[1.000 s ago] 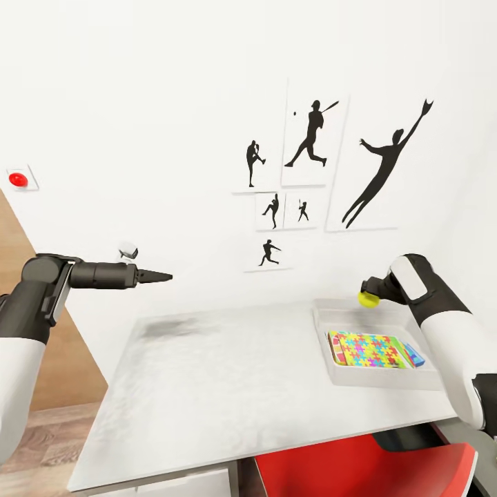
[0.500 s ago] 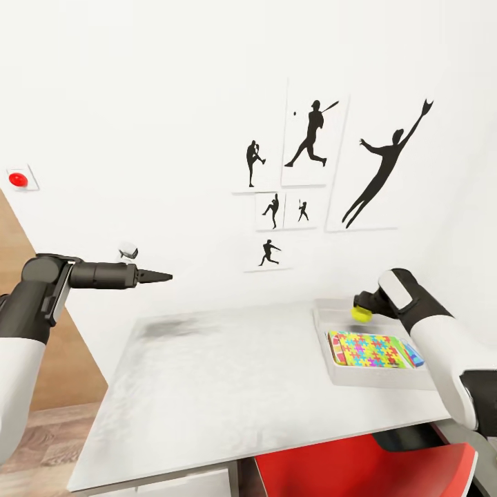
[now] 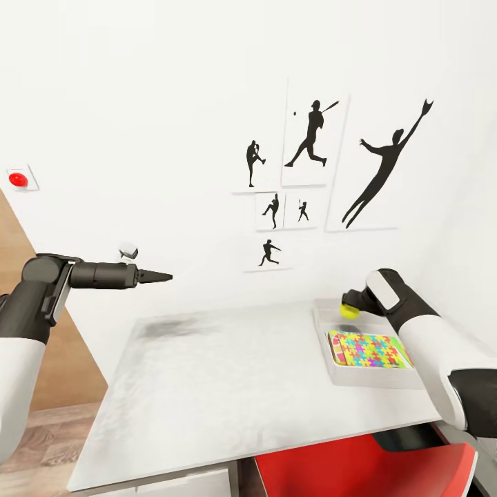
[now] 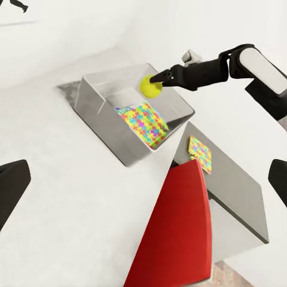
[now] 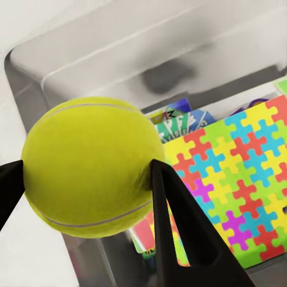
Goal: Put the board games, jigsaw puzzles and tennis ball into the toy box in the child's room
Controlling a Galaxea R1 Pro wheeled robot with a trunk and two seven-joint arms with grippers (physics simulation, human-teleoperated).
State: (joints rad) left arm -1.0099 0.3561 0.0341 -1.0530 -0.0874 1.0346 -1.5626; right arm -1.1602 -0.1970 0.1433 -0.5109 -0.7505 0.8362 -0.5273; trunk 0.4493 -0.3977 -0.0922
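My right gripper (image 3: 350, 308) is shut on the yellow-green tennis ball (image 5: 89, 167), which hangs just above the far left corner of the light-grey toy box (image 3: 321, 326). Inside the box a jigsaw puzzle (image 3: 369, 348) lies flat on top of a printed board game (image 5: 173, 118) whose edge peeks out. A second jigsaw puzzle (image 4: 200, 153) lies on the lower dark-grey section of the table (image 3: 235, 373). Out to the left, my left gripper (image 3: 162, 277) hovers open and empty, high above the table's far left end.
A red chair (image 3: 359, 469) is tucked under the table's near edge, below the toy box. Black silhouette pictures (image 3: 310, 145) hang on the white wall behind. A red button (image 3: 18, 179) sits on the wall at left. Wood floor (image 3: 41, 442) shows left of the table.
My right arm has carried the tennis ball leftward and a little lower, from over the box's far rim toward its far left corner. The left arm has not moved.
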